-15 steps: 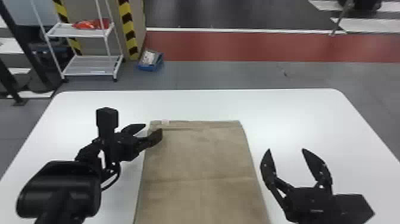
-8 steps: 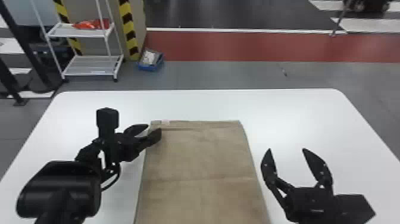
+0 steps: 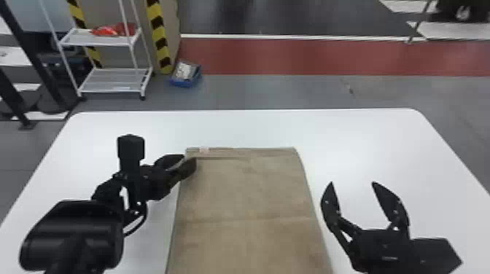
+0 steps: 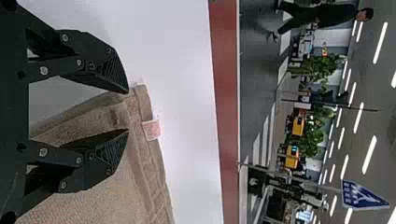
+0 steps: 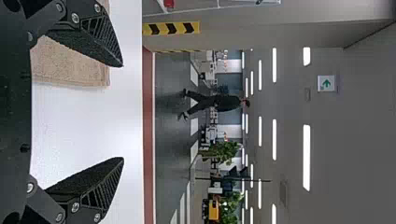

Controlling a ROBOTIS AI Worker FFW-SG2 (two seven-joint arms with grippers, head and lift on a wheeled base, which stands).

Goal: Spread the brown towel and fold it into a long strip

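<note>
Presently, head view: brown towel (image 3: 248, 193) spread on tabletop (image 3: 357, 134), my left gripper (image 3: 189, 160) at its far-left corner, my right gripper (image 3: 352, 182) beside the towel | left wrist view: my fingers (image 4: 100, 156) apart, towel between | right wrist view: fingers (image 5: 95, 186) wide apart

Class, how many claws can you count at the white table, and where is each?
2. The left claw is open at the brown towel's far left corner; the right claw is open, right of the towel.
</note>
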